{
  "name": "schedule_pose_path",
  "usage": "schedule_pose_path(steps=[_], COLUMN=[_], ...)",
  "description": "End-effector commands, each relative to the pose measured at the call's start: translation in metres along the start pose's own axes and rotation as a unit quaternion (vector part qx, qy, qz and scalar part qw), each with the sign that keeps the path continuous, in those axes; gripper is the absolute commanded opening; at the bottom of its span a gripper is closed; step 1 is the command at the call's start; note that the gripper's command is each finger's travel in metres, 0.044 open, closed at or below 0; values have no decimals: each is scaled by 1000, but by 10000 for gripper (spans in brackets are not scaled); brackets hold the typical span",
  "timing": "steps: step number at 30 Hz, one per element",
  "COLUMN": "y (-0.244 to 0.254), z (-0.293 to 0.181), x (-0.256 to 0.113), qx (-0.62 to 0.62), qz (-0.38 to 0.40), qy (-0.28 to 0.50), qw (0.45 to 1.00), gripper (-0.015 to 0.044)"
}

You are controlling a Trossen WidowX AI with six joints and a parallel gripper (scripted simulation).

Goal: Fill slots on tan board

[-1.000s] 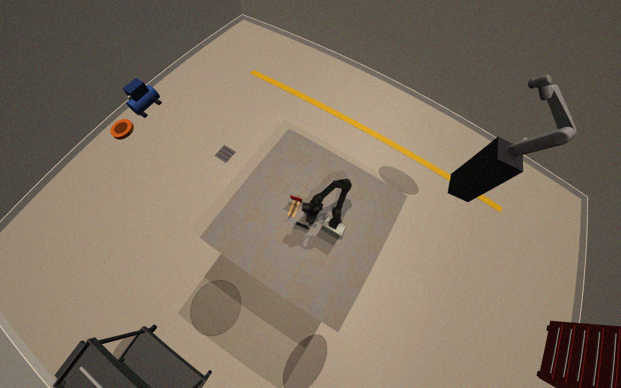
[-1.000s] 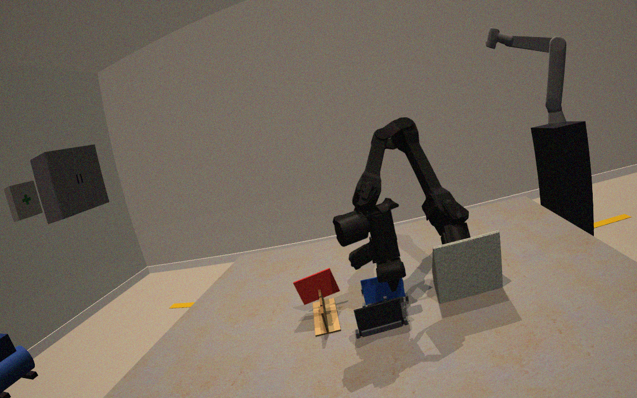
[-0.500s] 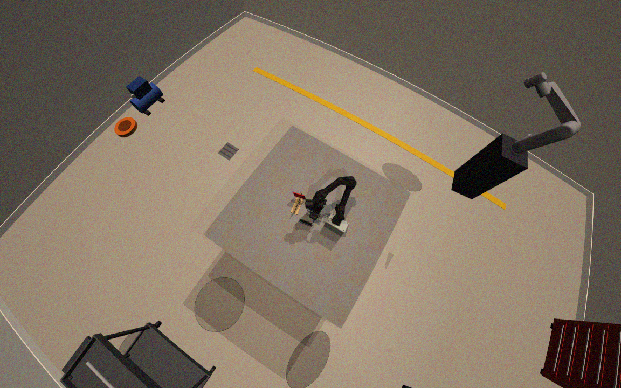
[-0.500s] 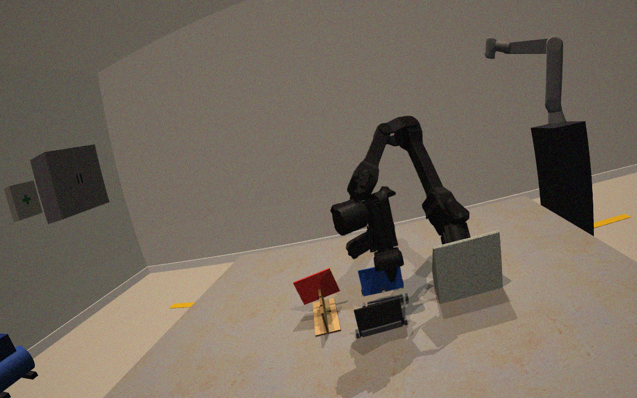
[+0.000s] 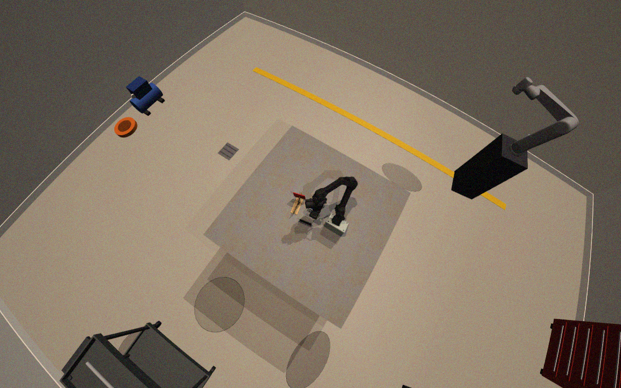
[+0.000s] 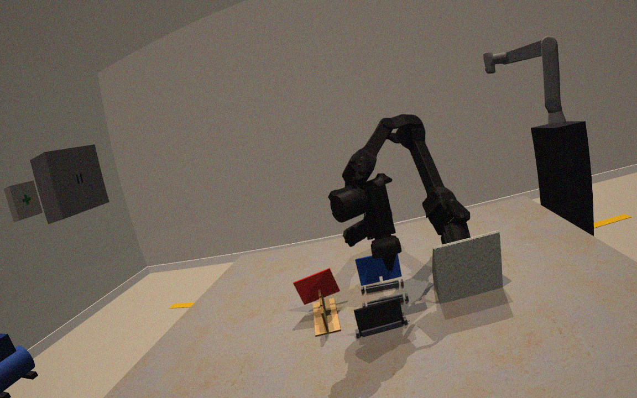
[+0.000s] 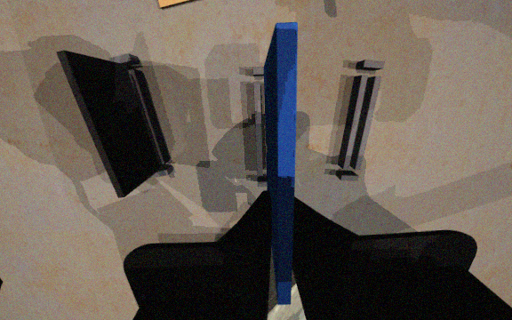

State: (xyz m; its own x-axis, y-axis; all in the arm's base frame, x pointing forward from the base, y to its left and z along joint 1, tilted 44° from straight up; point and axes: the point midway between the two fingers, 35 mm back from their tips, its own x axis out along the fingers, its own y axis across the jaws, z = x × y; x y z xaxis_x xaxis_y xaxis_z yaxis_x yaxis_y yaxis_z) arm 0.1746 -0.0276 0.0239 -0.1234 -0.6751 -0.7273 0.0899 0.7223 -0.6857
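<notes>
Three boards sit off the tan one's open slots or in them, by the top view: red board (image 5: 298, 195) (image 6: 316, 286) crosswise at one end of the standing tan board (image 5: 296, 206) (image 6: 323, 309), black board (image 5: 305, 221) (image 6: 379, 317) (image 7: 109, 116) near the gripper (image 5: 315, 213) (image 6: 389, 267) (image 7: 282, 196). Blue board not readable there.

Exterior: blue board (image 6: 367, 270) (image 7: 286, 98) hangs upright from the gripper, apparently above its holder (image 6: 385, 299) (image 7: 258, 107); small notch at bottom edge. Red looks seated; full depth can't tell. Black's in its own holder, so prob. two boards to go.

Wrist: fingers nearly closed, clamped on blue's faces near one end, w/ most of its length sticking out ahead. Prob. light, stiff, flat & smooth, so OK to squeeze, but an off-centre grip may let it pivot when pushed. Nearer mid-length, high up, notch free, would be best. Next, prob.: clear the holder, carry upright, line up notch, press straight down.
</notes>
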Motion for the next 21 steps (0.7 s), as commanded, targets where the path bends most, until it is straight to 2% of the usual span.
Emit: schedule_pose_path(steps=[1,21], y=[0,1], z=[0,6], x=[-9,-43], qx=[2,-1], qz=[2,3], qy=[1,1], qw=[1000,1000], gripper=[0,0])
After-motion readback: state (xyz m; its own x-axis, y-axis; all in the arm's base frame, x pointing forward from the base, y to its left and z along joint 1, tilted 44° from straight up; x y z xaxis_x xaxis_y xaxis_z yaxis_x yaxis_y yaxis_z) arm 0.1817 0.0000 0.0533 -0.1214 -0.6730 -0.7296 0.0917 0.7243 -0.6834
